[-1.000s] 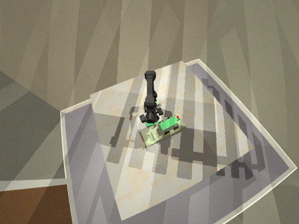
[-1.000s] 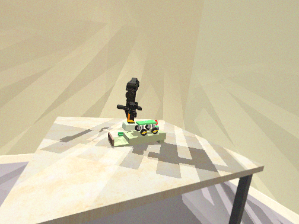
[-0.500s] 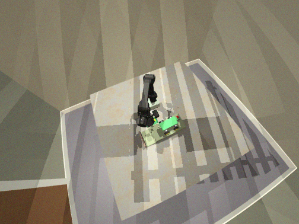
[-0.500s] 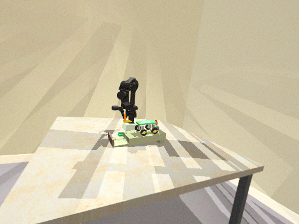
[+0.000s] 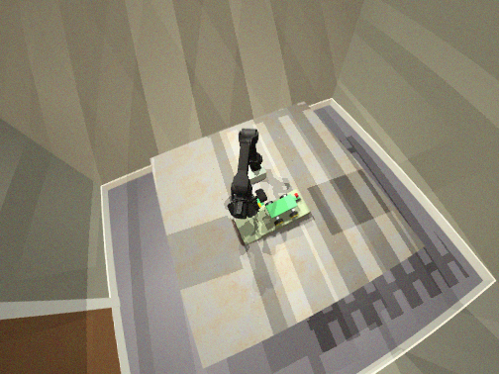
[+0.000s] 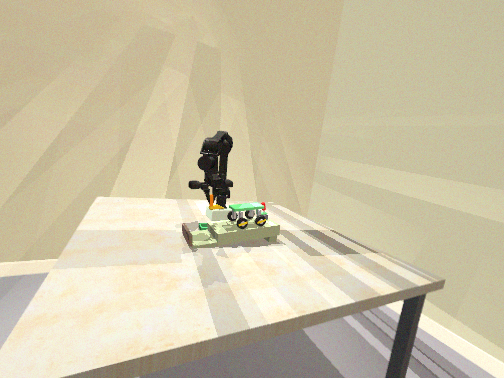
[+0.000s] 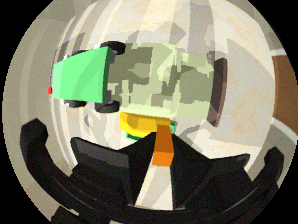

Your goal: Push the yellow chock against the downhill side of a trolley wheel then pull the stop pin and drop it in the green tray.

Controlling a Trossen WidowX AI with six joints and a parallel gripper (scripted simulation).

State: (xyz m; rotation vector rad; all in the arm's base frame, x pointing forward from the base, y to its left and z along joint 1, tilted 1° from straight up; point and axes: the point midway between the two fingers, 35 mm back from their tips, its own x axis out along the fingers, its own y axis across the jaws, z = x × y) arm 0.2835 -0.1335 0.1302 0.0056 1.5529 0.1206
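My gripper is shut on the orange handle of the yellow chock. The chock is in the air, over the near side edge of the ramp, downhill of the trolley and not touching its wheels. The green-topped trolley stands on the ramp. The stop pin's red head shows at its uphill end. The green tray is mostly hidden behind the chock and fingers in the wrist view.
A dark brown end board stands across the ramp's low end. A pale block stands at the arm's foot, behind the ramp in the exterior view. Striped shadows cross the table.
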